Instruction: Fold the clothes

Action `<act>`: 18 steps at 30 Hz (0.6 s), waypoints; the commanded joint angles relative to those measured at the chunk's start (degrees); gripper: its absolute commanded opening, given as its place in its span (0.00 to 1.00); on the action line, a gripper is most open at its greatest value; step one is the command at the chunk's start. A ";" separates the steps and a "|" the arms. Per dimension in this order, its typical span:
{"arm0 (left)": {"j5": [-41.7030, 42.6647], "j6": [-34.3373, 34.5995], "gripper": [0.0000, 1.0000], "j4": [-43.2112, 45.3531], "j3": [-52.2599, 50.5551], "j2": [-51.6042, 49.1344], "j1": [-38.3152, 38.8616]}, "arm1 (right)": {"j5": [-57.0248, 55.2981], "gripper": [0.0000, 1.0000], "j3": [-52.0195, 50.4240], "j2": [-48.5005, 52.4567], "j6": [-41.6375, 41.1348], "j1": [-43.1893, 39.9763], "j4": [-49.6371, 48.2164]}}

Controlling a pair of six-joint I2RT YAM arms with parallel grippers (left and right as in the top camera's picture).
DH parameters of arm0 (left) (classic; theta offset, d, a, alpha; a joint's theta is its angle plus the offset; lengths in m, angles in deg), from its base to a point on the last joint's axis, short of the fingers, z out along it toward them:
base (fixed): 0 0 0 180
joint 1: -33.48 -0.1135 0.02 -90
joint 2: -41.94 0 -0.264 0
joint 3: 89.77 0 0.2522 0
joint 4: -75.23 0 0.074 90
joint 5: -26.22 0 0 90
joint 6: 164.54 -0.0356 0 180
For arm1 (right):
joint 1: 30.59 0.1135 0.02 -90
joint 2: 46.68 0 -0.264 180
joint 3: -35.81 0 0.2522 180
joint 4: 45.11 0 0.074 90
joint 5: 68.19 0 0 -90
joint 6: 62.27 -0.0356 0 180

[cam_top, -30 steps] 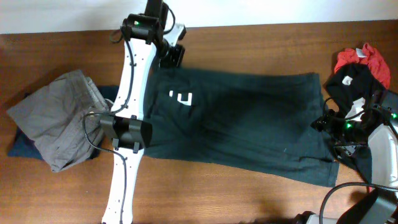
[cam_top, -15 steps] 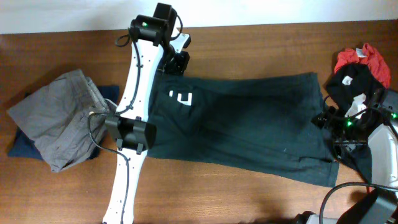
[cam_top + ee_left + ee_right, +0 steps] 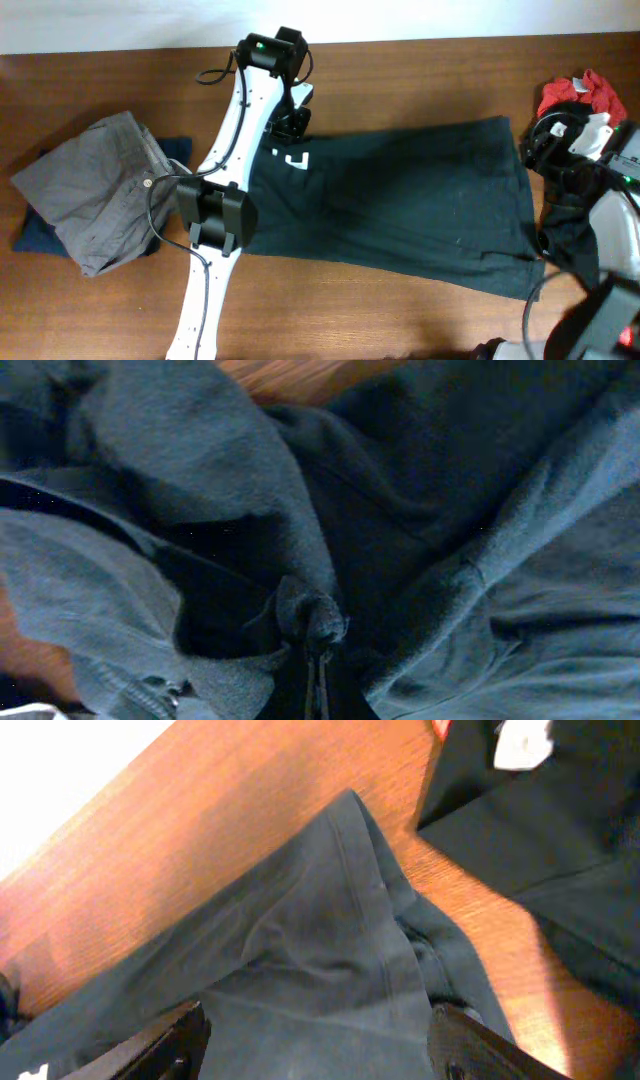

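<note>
Left arm [image 3: 235, 130] extended far forward, jaws pinched together; right arm [image 3: 615, 225] at right edge, jaws spread wide.

Blackish-green T-shirt [image 3: 400, 200] with white lettering [image 3: 292, 158]

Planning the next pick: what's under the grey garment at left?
A navy garment peeks out under the grey garment at two edges; its middle, and anything else beneath, is covered.
</note>
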 commanded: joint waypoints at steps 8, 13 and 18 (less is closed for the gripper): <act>-3.19 0.35 0.00 -0.11 -0.37 3.02 -0.44 | 16.13 0.75 3.93 18.16 -3.54 0.26 -10.67; -3.21 0.35 0.00 -0.11 -0.37 3.02 -0.46 | 16.17 0.72 6.64 21.84 -7.65 1.40 -15.30; -3.21 0.33 0.00 -0.09 -0.37 3.02 -0.46 | 14.19 0.69 8.48 22.16 -8.00 3.58 -17.38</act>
